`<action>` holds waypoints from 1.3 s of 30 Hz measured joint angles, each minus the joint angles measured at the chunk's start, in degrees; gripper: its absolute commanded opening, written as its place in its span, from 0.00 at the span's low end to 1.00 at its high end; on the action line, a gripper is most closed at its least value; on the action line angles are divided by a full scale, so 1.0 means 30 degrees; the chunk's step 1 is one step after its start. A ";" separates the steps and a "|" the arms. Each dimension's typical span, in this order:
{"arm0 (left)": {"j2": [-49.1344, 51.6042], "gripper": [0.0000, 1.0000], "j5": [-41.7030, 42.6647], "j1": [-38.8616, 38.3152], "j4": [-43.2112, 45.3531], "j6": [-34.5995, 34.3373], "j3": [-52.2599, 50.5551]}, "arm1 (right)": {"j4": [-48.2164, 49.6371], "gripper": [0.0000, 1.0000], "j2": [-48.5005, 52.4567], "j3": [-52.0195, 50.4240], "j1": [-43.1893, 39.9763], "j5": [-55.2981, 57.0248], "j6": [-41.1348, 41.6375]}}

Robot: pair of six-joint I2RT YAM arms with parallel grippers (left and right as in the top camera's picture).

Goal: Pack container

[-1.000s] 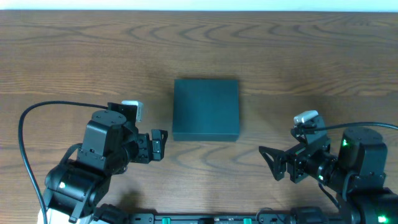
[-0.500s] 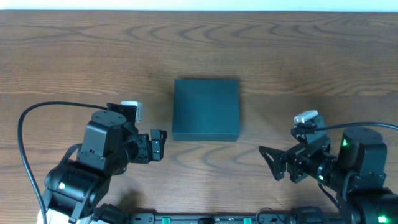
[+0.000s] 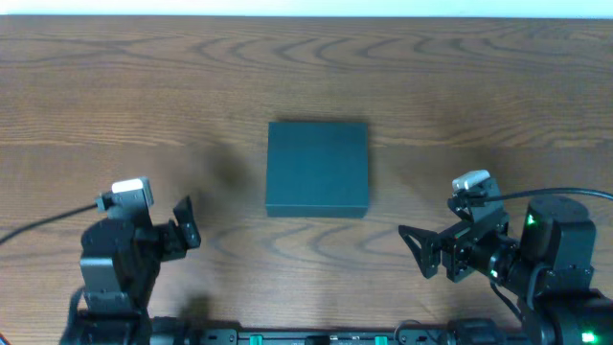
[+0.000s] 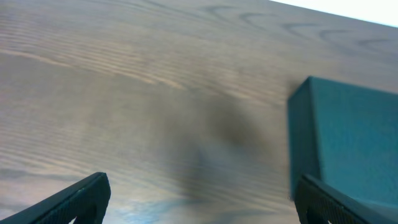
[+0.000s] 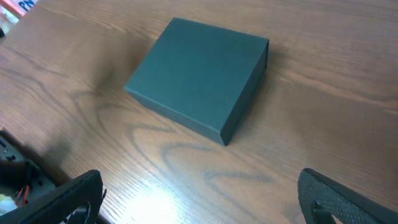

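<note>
The container (image 3: 317, 168) is a dark teal-green box with its lid down, lying flat at the middle of the wooden table. My left gripper (image 3: 188, 225) is open and empty near the front left, well to the left of the box. In the left wrist view the container (image 4: 354, 143) fills the right side, beyond my wide-apart left gripper (image 4: 202, 193). My right gripper (image 3: 418, 251) stands open and empty at the front right, pointing left. The right wrist view shows the whole container (image 5: 196, 78) ahead of the right gripper (image 5: 200, 186). Nothing else of the task is in view.
A dark rail of hardware (image 3: 326, 337) runs along the table's front edge. A black cable (image 3: 38, 222) trails left from the left arm. The table's far edge (image 3: 306, 10) meets a white surface. Black fittings (image 5: 12, 168) show low left in the right wrist view.
The left arm has swung back and to the left, away from the container's front left corner. The right arm and the container have not moved.
</note>
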 measured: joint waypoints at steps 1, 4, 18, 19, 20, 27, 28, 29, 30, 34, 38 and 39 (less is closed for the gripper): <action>-0.0430 0.96 -0.0051 0.0131 0.0066 0.0189 -0.0459 | -0.0022 0.99 0.0007 -0.0007 0.0000 0.0000 0.0000; -0.2317 0.95 -0.0306 0.0488 0.0554 0.0831 -0.2404 | -0.0007 0.99 0.0007 -0.0036 0.0000 0.0000 0.0007; -0.8553 0.96 -0.1027 0.0539 0.0619 0.1326 -0.8000 | -0.0022 0.99 0.0000 -0.0058 0.0000 0.0000 0.0000; -0.8597 0.96 -0.1035 0.0539 0.0612 0.1326 -0.8131 | -0.0022 0.99 0.0000 -0.0058 0.0000 0.0000 0.0000; -0.8597 0.96 -0.1027 0.0539 0.0612 0.1326 -0.8262 | -0.0029 0.99 0.0007 -0.0058 0.0000 0.0000 0.0000; -0.8619 0.95 -0.1027 0.0539 0.0605 0.1384 -0.9289 | -0.0029 0.99 0.0000 -0.0058 0.0000 0.0000 0.0000; -0.8619 0.95 -0.1027 0.0539 0.0561 0.1384 -0.9551 | -0.0022 0.99 0.0007 -0.0058 0.0000 0.0000 0.0007; -0.8575 0.95 -0.1020 0.0539 0.0532 0.1392 -0.9639 | -0.0015 0.99 0.0007 -0.0066 0.0000 0.0000 0.0000; -0.8619 0.95 -0.1027 0.0539 0.0576 0.1392 -0.9617 | -0.0015 0.99 0.0000 -0.0066 0.0000 0.0000 0.0000; -0.8633 0.96 -0.1020 0.0539 0.0546 0.1479 -0.9617 | -0.0029 0.99 0.0000 -0.0066 0.0000 0.0000 0.0000; -0.8633 0.95 -0.1020 0.0539 0.0546 0.1596 -0.9624 | -0.0036 0.99 0.0000 -0.0066 0.0000 0.0000 0.0007; -0.8633 0.95 -0.1020 0.0539 0.0546 0.1603 -0.9617 | -0.0015 0.99 0.0007 -0.0066 0.0000 0.0000 0.0007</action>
